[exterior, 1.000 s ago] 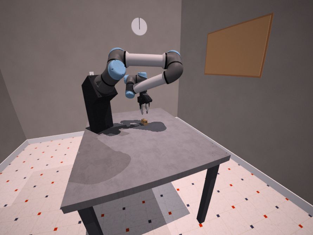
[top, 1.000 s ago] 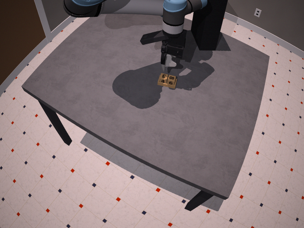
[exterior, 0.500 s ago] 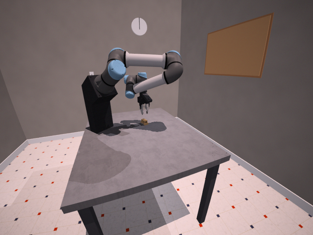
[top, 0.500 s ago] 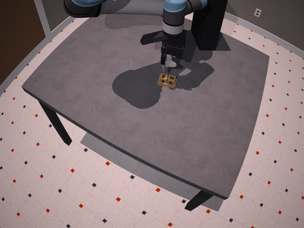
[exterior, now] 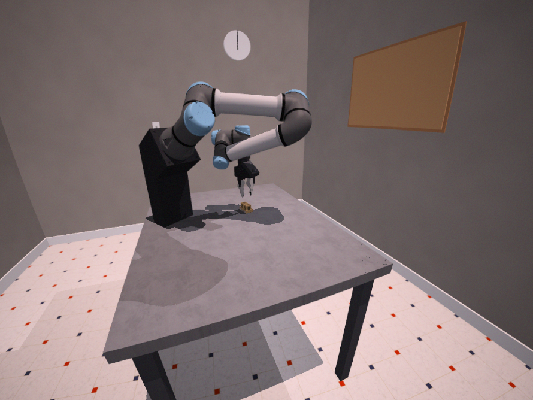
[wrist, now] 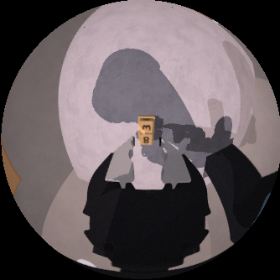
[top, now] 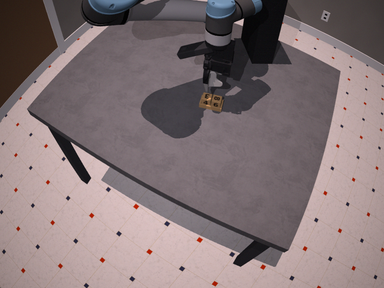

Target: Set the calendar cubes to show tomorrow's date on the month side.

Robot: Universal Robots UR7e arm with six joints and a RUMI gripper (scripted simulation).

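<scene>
Top view: the calendar (top: pixel 211 102) (exterior: pixel 245 207) (wrist: pixel 146 129) lies on the table (top: pixel 263 154) (exterior: pixel 258 258) (wrist: pixel 84 105), long axis just past nine to just past three o'clock, its 4-and-6 side facing roughly half past six. My gripper (top: pixel 210 91) (exterior: pixel 246 195) (wrist: pixel 147 137) is above it, jaws partly apart, holding nothing. From the calendar, table edges are well apart, with the black pedestal (top: pixel 262 40) (exterior: pixel 169 197) towards one o'clock.

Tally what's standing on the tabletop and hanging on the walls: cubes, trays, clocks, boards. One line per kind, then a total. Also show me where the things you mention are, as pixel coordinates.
Number cubes (top: pixel 206 96) (top: pixel 217 98): 2
Tray (top: pixel 210 107) (exterior: pixel 247 211): 1
Wall clock (exterior: pixel 237 45): 1
Brown board (exterior: pixel 404 81): 1
Total: 5
</scene>
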